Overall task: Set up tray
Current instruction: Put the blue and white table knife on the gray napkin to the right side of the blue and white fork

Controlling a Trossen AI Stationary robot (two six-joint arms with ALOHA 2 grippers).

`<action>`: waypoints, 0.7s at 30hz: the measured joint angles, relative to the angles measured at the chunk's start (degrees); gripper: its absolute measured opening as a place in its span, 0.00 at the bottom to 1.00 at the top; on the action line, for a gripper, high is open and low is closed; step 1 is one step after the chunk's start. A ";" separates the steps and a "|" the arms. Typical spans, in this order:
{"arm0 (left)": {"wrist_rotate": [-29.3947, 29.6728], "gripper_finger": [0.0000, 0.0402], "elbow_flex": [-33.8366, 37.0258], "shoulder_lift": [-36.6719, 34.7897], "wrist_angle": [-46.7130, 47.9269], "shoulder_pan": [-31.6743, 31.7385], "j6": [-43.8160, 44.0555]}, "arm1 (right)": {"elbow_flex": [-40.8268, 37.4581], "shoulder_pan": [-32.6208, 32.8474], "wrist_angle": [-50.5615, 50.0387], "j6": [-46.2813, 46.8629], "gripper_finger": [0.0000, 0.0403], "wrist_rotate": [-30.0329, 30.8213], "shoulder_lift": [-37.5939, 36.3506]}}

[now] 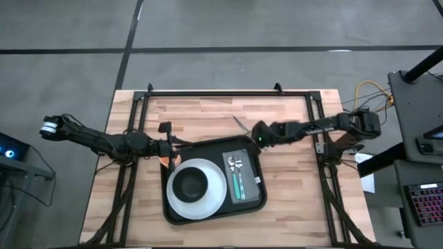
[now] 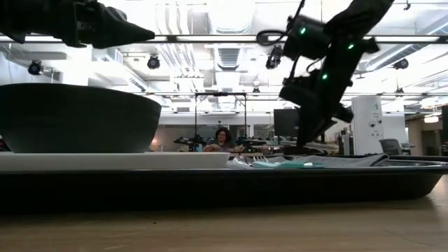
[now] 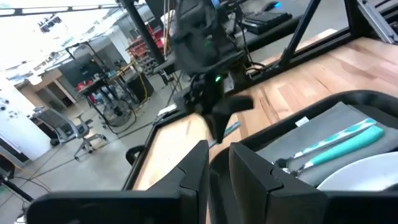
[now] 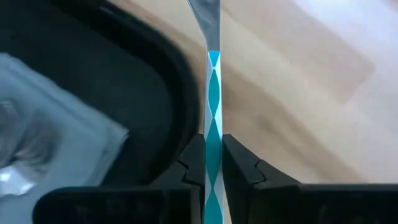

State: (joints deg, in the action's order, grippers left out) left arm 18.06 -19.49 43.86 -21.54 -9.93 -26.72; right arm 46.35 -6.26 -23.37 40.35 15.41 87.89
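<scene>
A: Looking down from the high view, the black tray (image 1: 255,200) sits in the lower middle of the frame. The right gripper (image 1: 253,133) hovers at its upper right corner, clenched on a knife (image 1: 240,124) whose blade points toward the upper left, out over the wooden table (image 1: 291,117). The left gripper (image 1: 169,146) waits at the tray's upper left corner; I cannot tell whether it grips anything.

B: And what is in the tray?

A: A white plate (image 1: 216,194) with a dark bowl (image 1: 190,182) on it fills the left half. A grey napkin (image 1: 252,190) lies in the right half with 2 pieces of teal-handled cutlery (image 1: 237,181) on it.

B: The low view?

A: The bowl (image 2: 77,115) looms at left on the plate (image 2: 112,161), the tray's rim (image 2: 280,183) runs across the frame, and the right arm comes down at upper right.

B: Left wrist view?

A: Its fingers (image 3: 193,168) stand nearly together with nothing visible between them. The napkin (image 3: 336,127) and a teal handle (image 3: 342,142) show at right.

B: Right wrist view?

A: The teal-and-white patterned handle (image 4: 213,124) is pinched between the fingers, just beside the tray's rim (image 4: 177,87).

B: So how should the placing go?

A: I'd carry the knife over the rim, line it up beside the other cutlery, lower it flat, then release.
</scene>
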 joint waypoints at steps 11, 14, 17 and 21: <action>0.02 0.11 0.45 -0.01 4.24 0.00 2.38 | 2.48 16.71 -5.37 26.41 0.04 8.90 1.76; 0.03 0.11 0.66 0.00 5.48 0.00 2.39 | 3.98 20.67 -6.34 32.57 0.04 10.81 3.66; 0.04 0.11 0.66 0.00 5.44 0.00 2.38 | 6.45 24.37 -6.79 37.78 0.04 12.39 6.61; 0.04 0.11 0.66 0.00 5.68 0.00 2.40 | 12.01 27.06 -11.54 43.24 0.04 13.10 11.05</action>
State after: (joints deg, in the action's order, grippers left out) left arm 18.11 -18.83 43.86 -15.86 -9.93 -24.32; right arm 58.36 20.80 -34.91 83.59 28.51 98.94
